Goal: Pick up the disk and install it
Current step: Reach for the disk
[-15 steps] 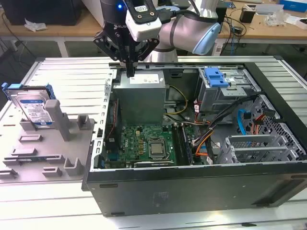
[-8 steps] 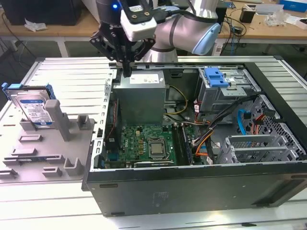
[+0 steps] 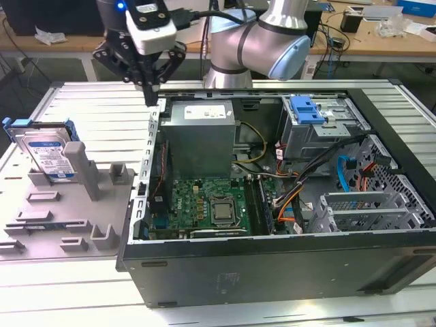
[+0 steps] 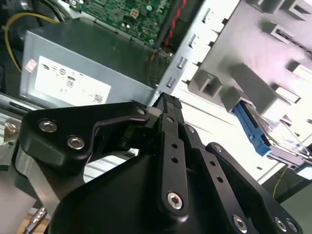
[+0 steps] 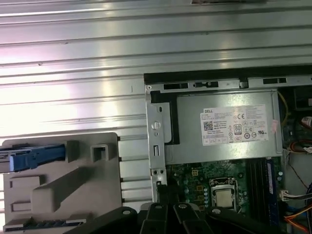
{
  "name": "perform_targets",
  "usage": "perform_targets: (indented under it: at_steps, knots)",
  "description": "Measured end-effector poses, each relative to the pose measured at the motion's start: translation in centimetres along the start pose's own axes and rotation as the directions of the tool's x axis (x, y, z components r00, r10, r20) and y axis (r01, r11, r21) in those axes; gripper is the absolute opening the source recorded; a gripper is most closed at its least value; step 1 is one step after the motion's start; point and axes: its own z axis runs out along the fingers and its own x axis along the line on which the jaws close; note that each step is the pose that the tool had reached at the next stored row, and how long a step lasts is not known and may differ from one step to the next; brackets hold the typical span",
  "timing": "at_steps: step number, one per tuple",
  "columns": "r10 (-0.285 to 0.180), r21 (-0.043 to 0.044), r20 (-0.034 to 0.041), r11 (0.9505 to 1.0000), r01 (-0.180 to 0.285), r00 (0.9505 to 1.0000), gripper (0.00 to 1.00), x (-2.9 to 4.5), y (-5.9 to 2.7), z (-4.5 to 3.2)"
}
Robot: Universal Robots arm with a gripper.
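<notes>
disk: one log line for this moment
gripper shut, empty | above computer case side wall | disk upright in grey fixture, not yet picked

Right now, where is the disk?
At the exterior view's left, the disk stands on edge in the grey fixture tray, outside the open computer case.

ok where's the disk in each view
exterior view: disk upright in the grey holder, at the exterior view's left
second wrist view: disk edge-on, blue rail beside the grey holder
first wrist view: disk, blue rail at the grey holder
shared landmark: the grey holder
</notes>
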Motion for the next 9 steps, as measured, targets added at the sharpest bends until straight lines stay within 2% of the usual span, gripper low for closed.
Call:
perform_targets:
  at_steps: [4, 7, 8, 9]
  knots:
    - [0.000, -0.0001, -0.0001, 1.0000, 0.000, 1.0000, 0.11, 1.55, 0.09, -0.03]
    - [0.000, -0.0001, -0.0002, 1.0000, 0.000, 1.0000, 0.11, 3.01, 0.15, -0.06]
    - [0.000, -0.0001, -0.0002, 1.0000, 0.000, 1.0000, 0.11, 3.86, 0.18, -0.08]
    - [0.000, 0.0000, -0.0003, 1.0000, 0.000, 1.0000, 0.11, 4.30, 0.19, -0.09]
